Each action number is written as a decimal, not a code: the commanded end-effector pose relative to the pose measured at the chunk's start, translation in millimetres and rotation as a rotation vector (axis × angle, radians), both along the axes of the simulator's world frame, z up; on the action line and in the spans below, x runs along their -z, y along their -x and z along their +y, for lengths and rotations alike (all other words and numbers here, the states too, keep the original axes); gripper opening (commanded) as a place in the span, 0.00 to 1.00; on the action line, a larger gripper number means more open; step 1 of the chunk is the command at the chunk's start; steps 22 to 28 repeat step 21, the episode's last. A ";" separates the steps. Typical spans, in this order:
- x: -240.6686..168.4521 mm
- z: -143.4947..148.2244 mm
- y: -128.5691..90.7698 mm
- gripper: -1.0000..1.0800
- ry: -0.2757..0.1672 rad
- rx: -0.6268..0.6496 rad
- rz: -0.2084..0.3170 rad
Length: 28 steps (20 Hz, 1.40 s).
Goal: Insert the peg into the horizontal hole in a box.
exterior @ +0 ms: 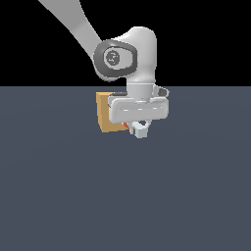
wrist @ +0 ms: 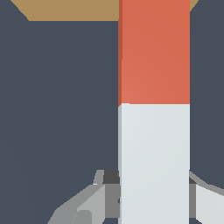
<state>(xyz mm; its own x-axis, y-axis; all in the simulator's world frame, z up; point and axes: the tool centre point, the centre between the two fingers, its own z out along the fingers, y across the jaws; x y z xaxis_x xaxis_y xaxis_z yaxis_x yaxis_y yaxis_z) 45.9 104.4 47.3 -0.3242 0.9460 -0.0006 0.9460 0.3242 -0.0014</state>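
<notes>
The peg (wrist: pixel 154 109) is a long bar, white at the gripper end and orange-red at the far end. My gripper (exterior: pixel 140 128) is shut on the peg's white half; the fingers (wrist: pixel 98 197) show on either side of it in the wrist view. In the exterior view only the white end and a small red bit of the peg (exterior: pixel 130 127) show under the hand. The tan box (exterior: pixel 107 113) stands just behind the gripper, partly hidden by it. In the wrist view the box (wrist: pixel 74 9) is a tan strip beyond the peg's red tip. The hole is hidden in both views.
The dark grey-blue floor (exterior: pixel 122 196) spreads around the box and gripper. The white arm (exterior: pixel 127 54) comes down from the exterior view's upper left.
</notes>
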 end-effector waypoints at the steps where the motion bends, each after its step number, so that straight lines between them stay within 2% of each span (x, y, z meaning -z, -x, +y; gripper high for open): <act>1: -0.2 0.1 0.0 0.00 0.000 0.000 0.000; 7: -0.1 15.1 5.9 0.00 0.000 0.000 0.000; 17: -0.8 76.8 27.6 0.00 0.000 -0.001 -0.002; 28: -0.8 83.4 29.8 0.00 0.000 -0.001 -0.002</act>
